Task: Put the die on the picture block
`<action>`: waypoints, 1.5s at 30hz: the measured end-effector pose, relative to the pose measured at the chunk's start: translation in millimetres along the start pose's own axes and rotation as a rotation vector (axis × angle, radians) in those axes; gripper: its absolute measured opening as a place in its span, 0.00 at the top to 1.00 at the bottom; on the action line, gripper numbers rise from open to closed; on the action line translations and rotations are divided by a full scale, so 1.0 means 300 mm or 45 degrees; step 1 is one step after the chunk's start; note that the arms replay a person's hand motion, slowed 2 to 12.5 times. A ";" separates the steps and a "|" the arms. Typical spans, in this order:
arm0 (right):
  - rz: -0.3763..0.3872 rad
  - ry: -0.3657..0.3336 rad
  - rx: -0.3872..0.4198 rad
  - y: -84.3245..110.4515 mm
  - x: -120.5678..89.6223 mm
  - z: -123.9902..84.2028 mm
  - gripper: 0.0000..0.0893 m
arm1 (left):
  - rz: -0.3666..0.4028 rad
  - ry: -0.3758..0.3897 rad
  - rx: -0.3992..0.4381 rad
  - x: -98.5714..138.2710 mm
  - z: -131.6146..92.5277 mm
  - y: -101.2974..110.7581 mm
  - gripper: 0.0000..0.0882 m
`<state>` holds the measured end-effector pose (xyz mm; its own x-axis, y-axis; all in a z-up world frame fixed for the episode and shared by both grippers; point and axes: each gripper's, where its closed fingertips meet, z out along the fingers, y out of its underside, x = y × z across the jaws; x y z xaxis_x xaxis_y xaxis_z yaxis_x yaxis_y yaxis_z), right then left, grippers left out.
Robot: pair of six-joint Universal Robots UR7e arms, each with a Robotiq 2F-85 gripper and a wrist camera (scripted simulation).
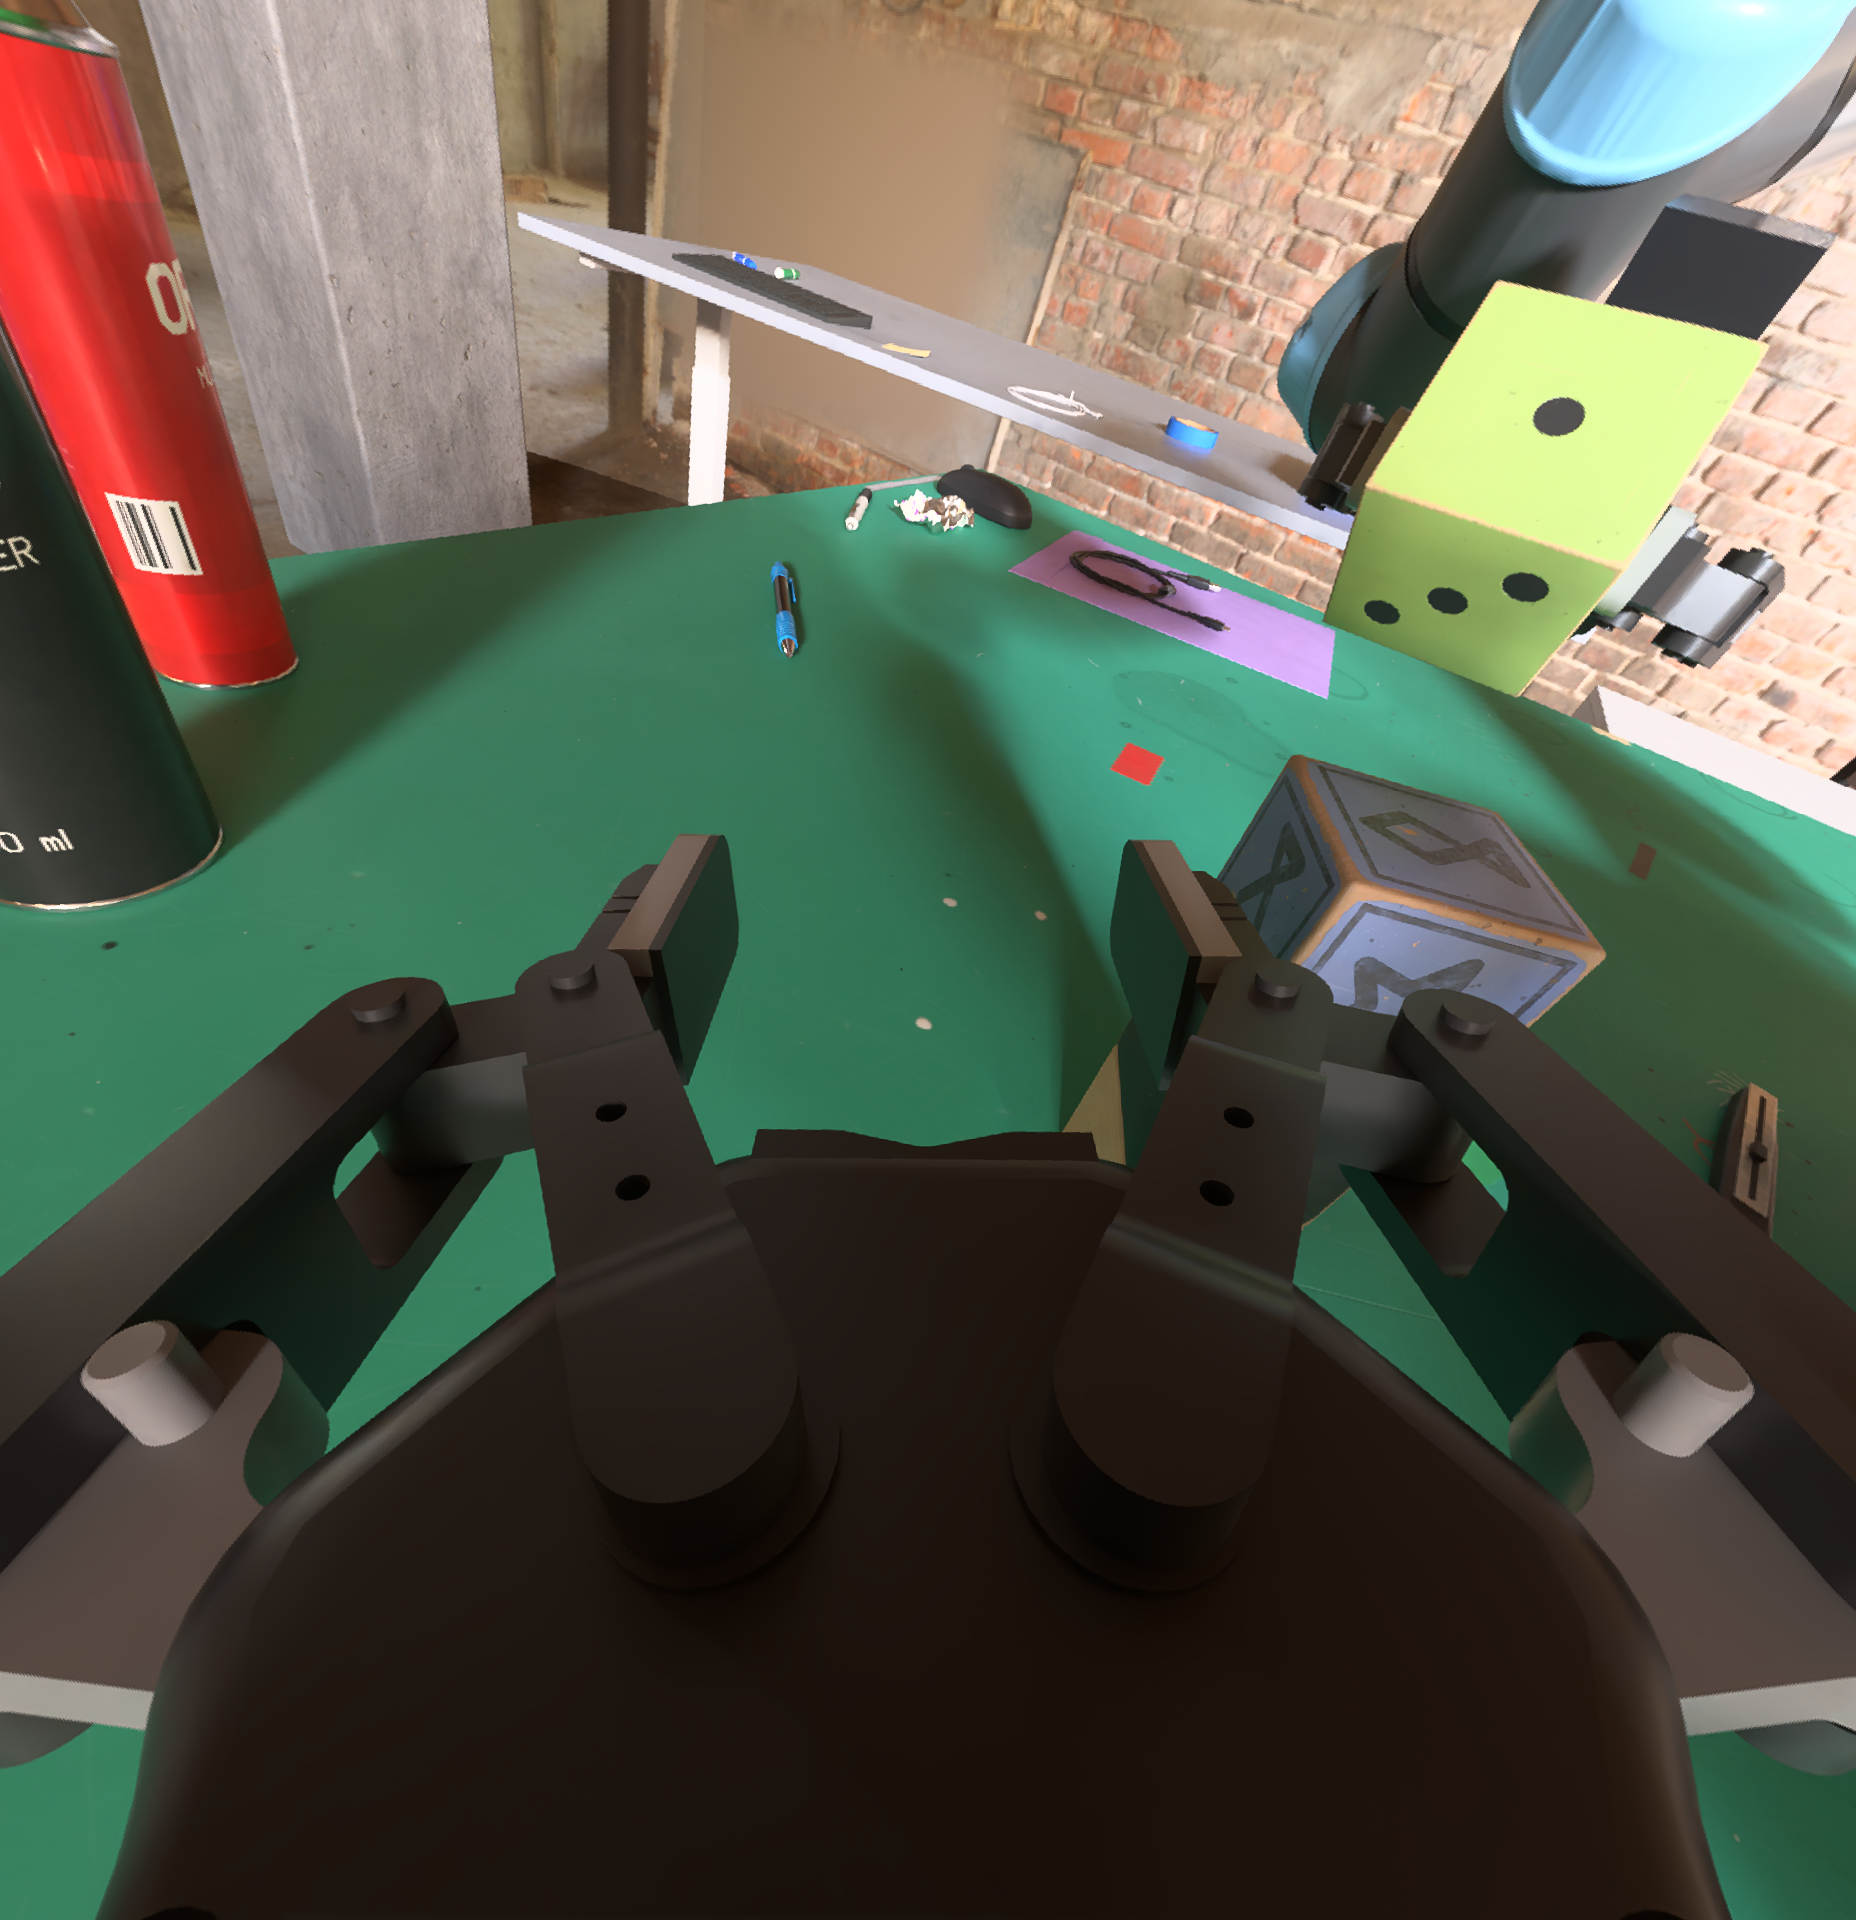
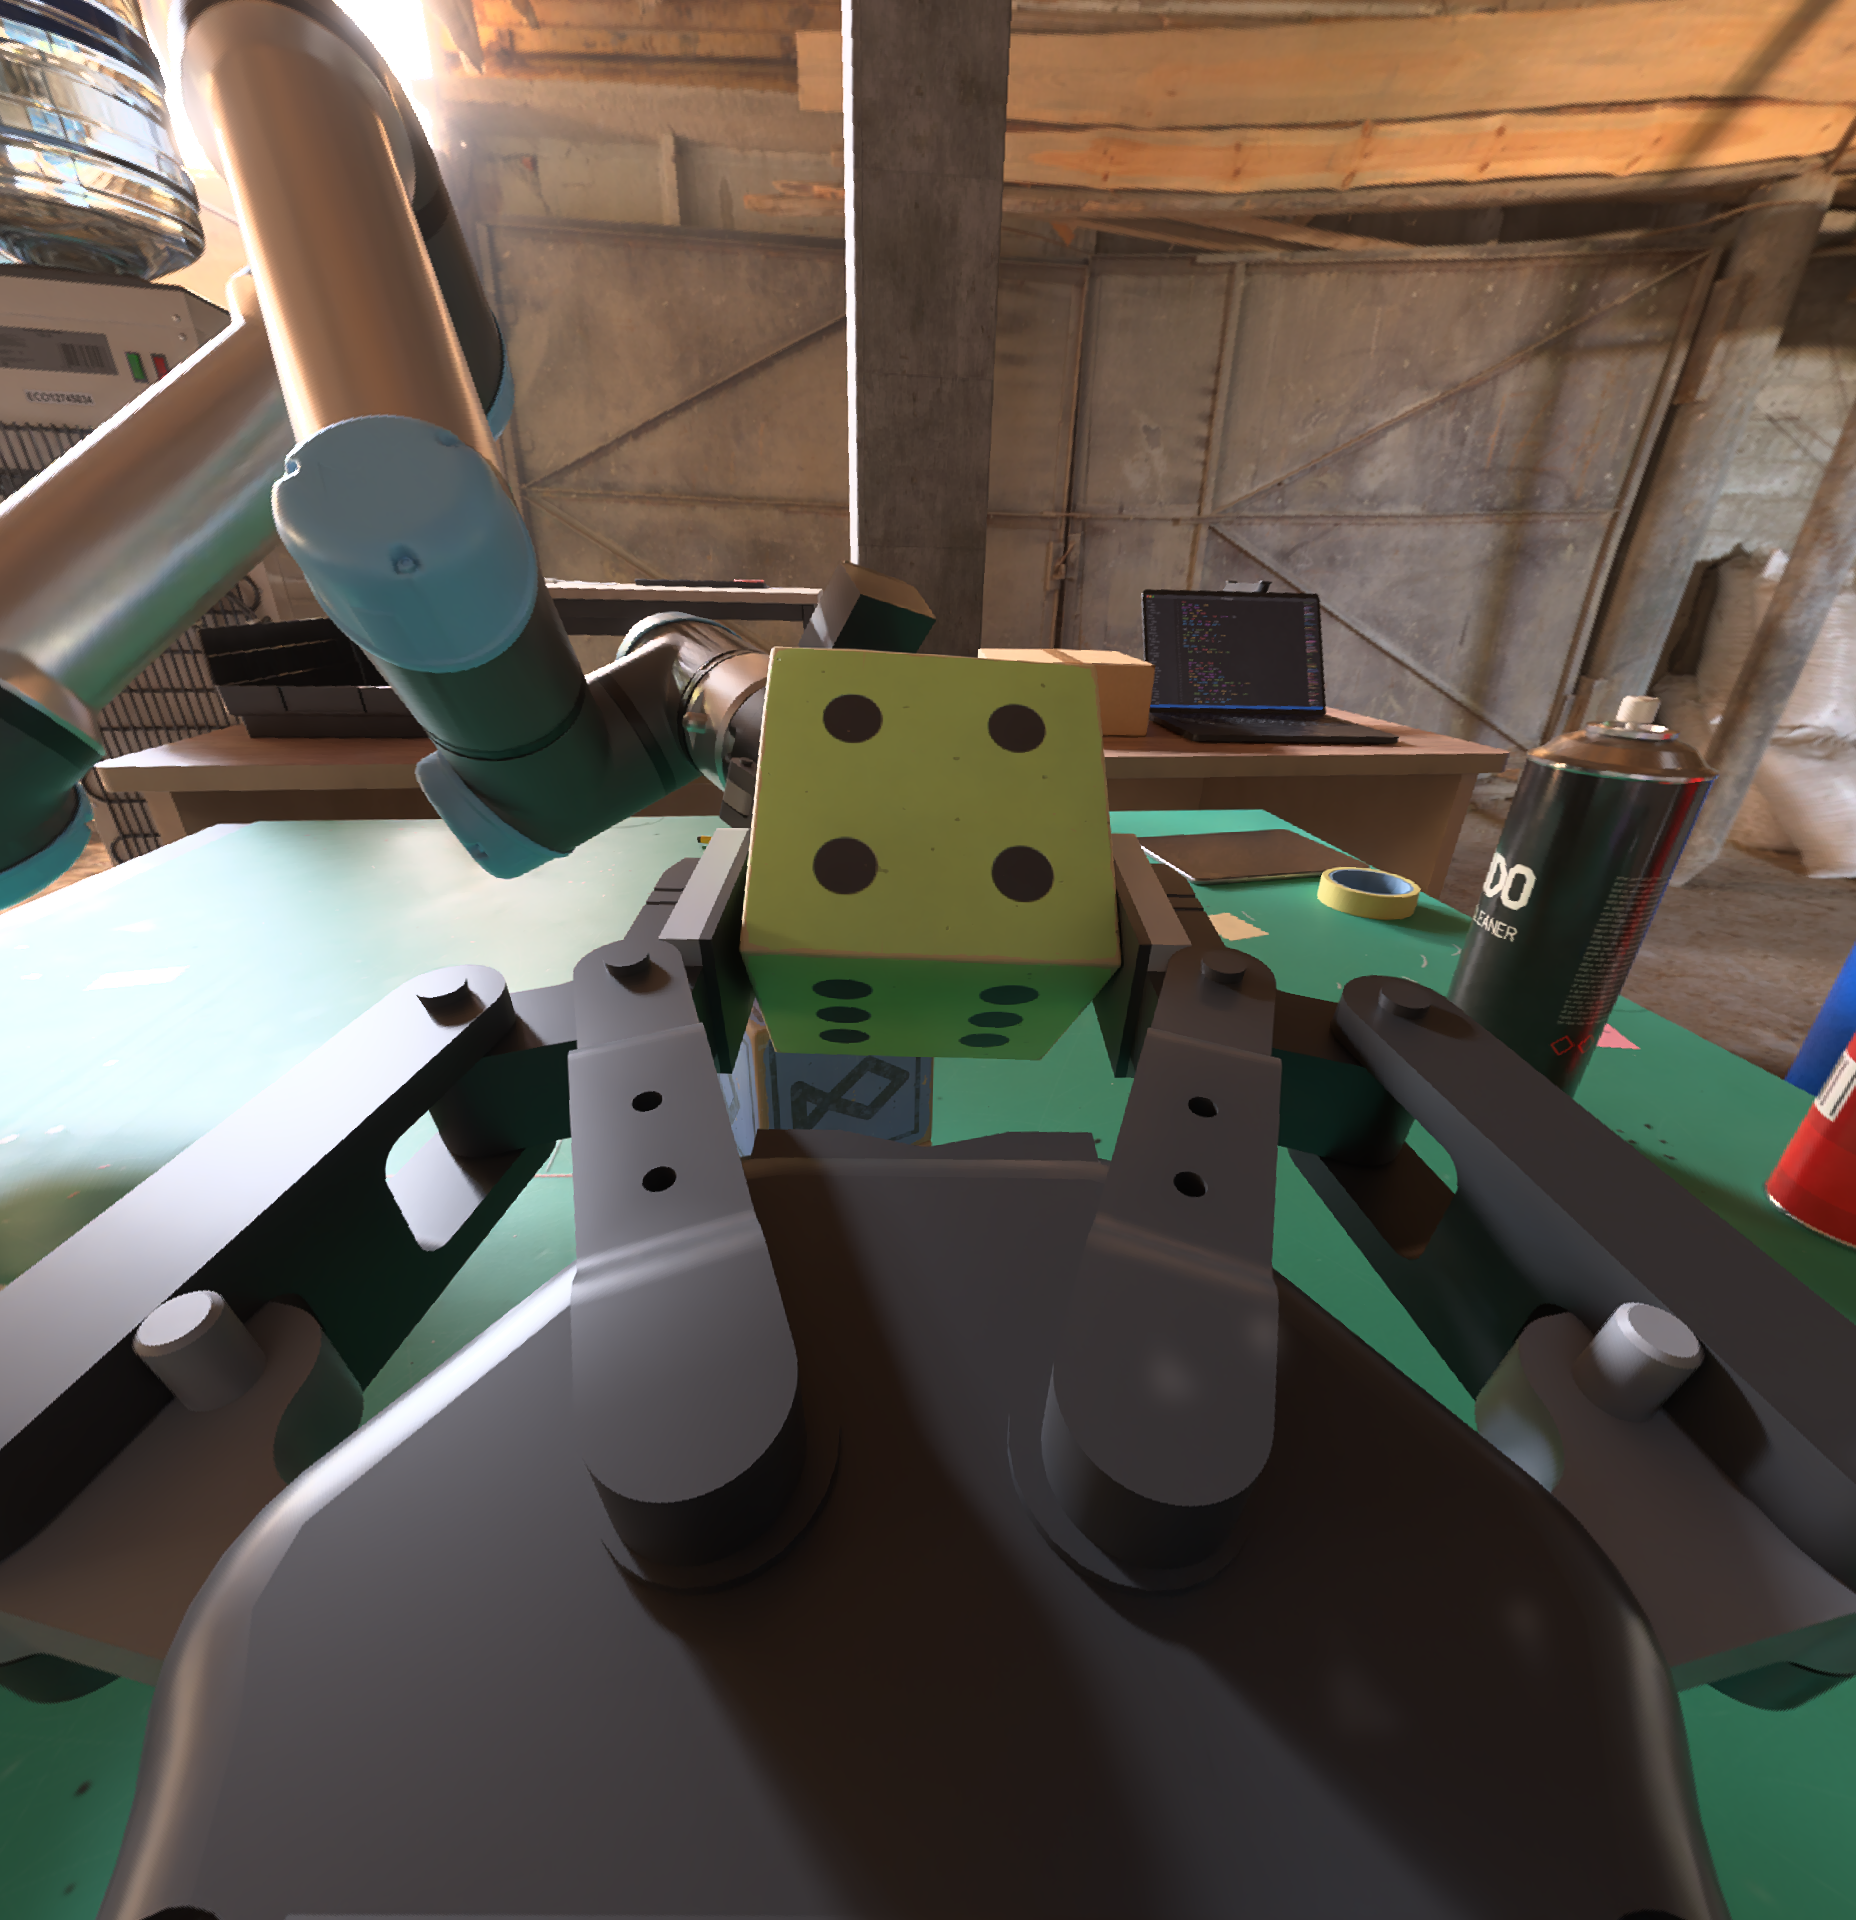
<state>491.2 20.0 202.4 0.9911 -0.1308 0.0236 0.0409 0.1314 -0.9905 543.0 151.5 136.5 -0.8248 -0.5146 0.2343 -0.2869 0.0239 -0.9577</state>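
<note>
Right hand (image 2: 929, 914) gripping die (image 2: 929, 821), above picture block (image 2: 851, 1096)

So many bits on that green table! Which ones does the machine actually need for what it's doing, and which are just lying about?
Needed:
- green die, held in the right gripper
- blue picture block on the table

Just lying about:
- red can
- black can
- blue pen
- purple sheet with a black cable
- tape roll
- computer mouse
</note>
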 end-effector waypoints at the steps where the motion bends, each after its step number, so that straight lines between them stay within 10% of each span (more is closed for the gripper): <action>1: 0.001 -0.004 -0.004 0.002 -0.002 0.002 0.40 | 0.000 0.000 0.000 0.000 0.000 0.000 0.27; 45: -0.038 -0.074 -0.083 0.046 -0.053 0.042 0.40 | 0.002 0.006 0.000 0.003 0.000 -0.001 0.27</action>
<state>477.5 36.3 190.1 0.9954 -0.0762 0.0589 0.0638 0.0638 -0.9959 542.3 151.1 137.0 -0.8273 -0.5108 0.2339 -0.2858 0.0244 -0.9580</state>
